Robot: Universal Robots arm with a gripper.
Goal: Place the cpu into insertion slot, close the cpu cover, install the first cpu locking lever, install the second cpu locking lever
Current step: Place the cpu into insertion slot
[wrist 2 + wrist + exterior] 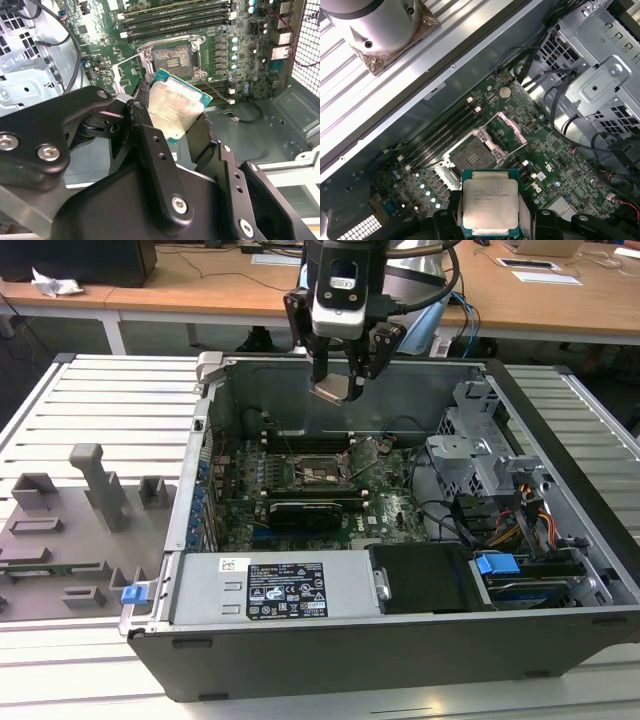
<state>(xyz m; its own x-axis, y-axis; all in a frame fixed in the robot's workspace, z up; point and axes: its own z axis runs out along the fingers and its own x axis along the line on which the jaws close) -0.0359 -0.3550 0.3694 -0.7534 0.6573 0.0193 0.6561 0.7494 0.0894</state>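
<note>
Ok, going from the exterior view's left: grey fixture plate (60, 540) with printed holders sits on the slatted table, beside the open computer case (400, 640) and outside it.

Power supply (280, 585) with a white-labelled sticker lies along the near wall of the case. Behind it is a long black card (305, 512) plugged into the motherboard.

Gripper (335, 380) hangs over the far part of the case, above the board. Fingers are pinched on the cpu (330, 392), one on each of two opposite edges. In both wrist views the cpu (175, 107) (489, 207) is clamped between the black fingers (142, 125), metal lid visible, chip tilted rather than level.

It's held in the air, well clear of the board, touching nothing else.

The insertion slot (322, 472) is below it, near the middle of the board, with contacts exposed in both wrist views (172, 59) (469, 157). The cpu cover (516, 131) is swung up off the slot, standing at one edge of it. Memory slots (175, 17) run alongside the slot's other side.

Exterior view's right: metal drive cage (480, 455), a cable bundle, and a blue clip (497, 564) near the front corner.
</note>
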